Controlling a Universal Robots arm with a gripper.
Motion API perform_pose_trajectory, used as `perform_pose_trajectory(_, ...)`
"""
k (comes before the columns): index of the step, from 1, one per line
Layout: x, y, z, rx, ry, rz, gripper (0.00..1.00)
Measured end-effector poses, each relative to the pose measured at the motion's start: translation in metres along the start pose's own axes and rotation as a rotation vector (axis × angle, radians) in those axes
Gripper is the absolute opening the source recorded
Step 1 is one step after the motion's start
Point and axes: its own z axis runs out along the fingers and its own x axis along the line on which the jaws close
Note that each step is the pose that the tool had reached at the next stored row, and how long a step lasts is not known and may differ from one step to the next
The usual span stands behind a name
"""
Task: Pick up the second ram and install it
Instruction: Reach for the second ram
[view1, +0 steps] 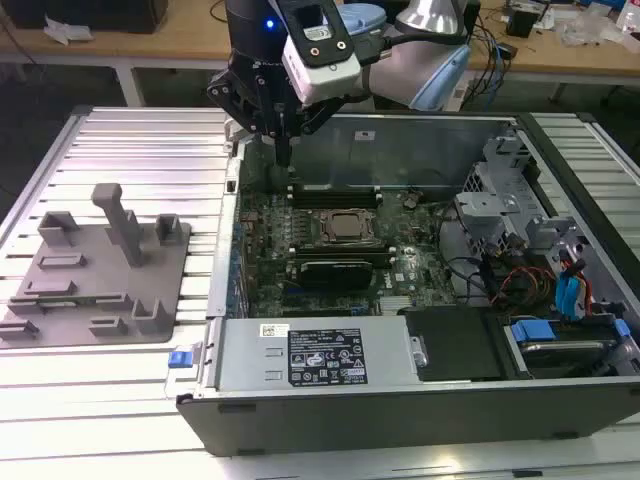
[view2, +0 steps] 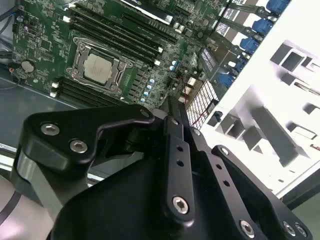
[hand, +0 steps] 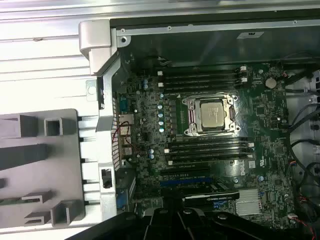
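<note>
the hand (view1: 284, 152) hung tip-down over the open computer case (view1: 400, 425), at the case's back corner on the exterior view's left. it was just above the end of a bank of memory slots (view1: 335, 196). its fingers (view2: 170, 117) were pressed together into one narrow tip, and nothing could be seen between them in the exterior view or the second wrist view.

the motherboard (hand: 145, 125) lay flat in the case with the processor socket (hand: 210, 114) near its middle. the bank of dark slots under the hand ran along one long side of the socket, and a second bank (hand: 207, 147) ran along the other. a black expansion card (view1: 340, 272) sat just past that second bank.

the second ram could not be picked out with any certainty, and i could not tell whether it sat in one of those slots. on the slatted bench (view1: 130, 150), beside the case on the exterior view's left, stood the grey fixture (view1: 100, 270).
</note>
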Motion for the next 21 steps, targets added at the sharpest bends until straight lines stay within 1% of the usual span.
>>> perform_pose_trajectory(8, 0.0, 0.0, 0.0, 0.0, 0.0, 0.0, 0.08)
perform_pose_trajectory(10, 0.0009, 0.0, -0.0001, 0.0001, 0.0, 0.0, 0.08)
perform_pose_trajectory(14, 0.0053, -0.0004, -0.0001, 0.0, -0.0001, 0.0, 0.08)
perform_pose_trajectory(16, 0.0093, -0.0007, -0.0003, 0.0, 0.0, 0.0, 0.08)
perform_pose_trajectory(18, 0.0113, -0.0009, -0.0003, 0.0001, 0.0, 0.0, 0.08)
perform_pose_trajectory(21, 0.0176, -0.0013, -0.0005, 0.0, 0.0, 0.0, 0.08)
